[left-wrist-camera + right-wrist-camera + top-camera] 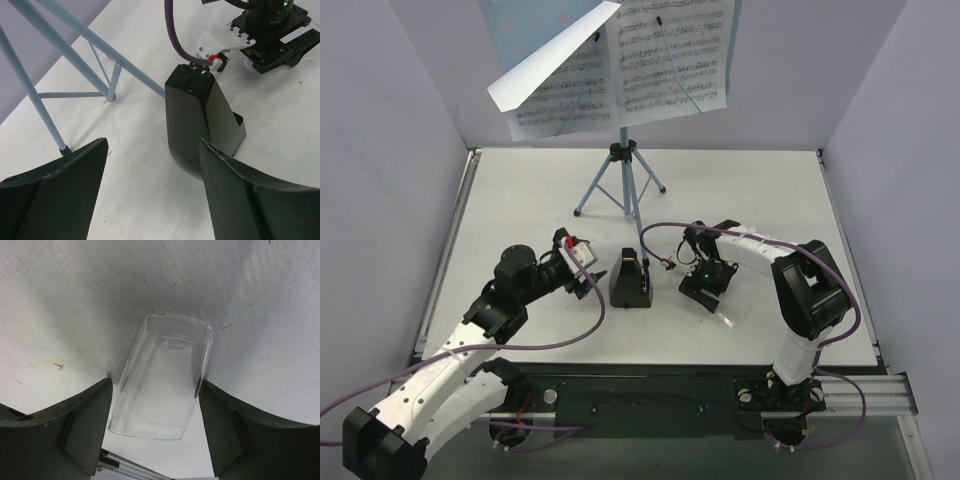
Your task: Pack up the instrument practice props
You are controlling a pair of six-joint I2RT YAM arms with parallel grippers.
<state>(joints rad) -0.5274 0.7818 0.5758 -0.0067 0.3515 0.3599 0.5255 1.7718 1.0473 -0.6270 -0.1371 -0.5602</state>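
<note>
Both right gripper point(155, 390) fingers are spread astride the clear cover point(165, 360), just beside its sides; closing should be centred, gentle. Left gripper point(152, 145) is spread wide by metronome point(195, 115).

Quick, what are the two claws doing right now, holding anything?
Left gripper: open, holding nothing.
Right gripper: jaws either side of a clear plastic cover lying on the table; gripped or not, cannot tell.

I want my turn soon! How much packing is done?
Nothing looks packed yet. The right end effector straddles the clear cover; the left end effector sits open by the metronome. The music stand and sheet music are left.
</note>
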